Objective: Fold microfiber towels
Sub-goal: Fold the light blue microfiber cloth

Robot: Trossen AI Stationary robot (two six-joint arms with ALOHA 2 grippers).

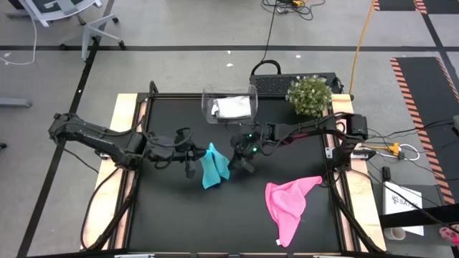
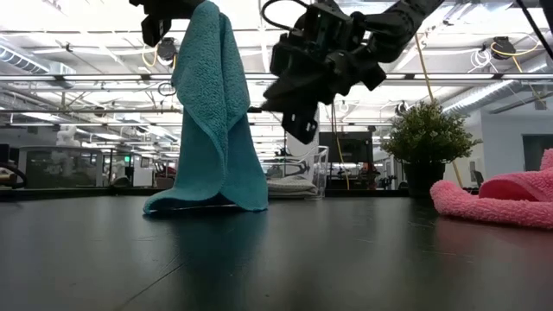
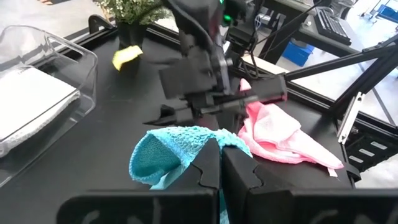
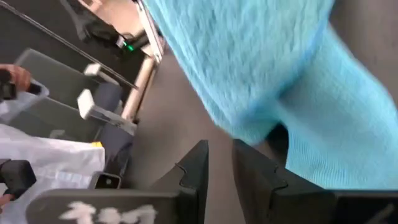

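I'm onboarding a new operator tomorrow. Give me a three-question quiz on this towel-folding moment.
1. True or false: the left gripper is shut on the teal towel, holding it up off the table.
2. Which towel lies in the clear bin? A) pink B) teal C) light grey-white
3. Fill in: the pink towel lies on the table on the ____ arm's side.

Key
1. True; the towel's lower edge still touches the table.
2. C, the light grey-white towel.
3. Right; the right gripper hovers beside the teal towel, jaws slightly apart, holding nothing.
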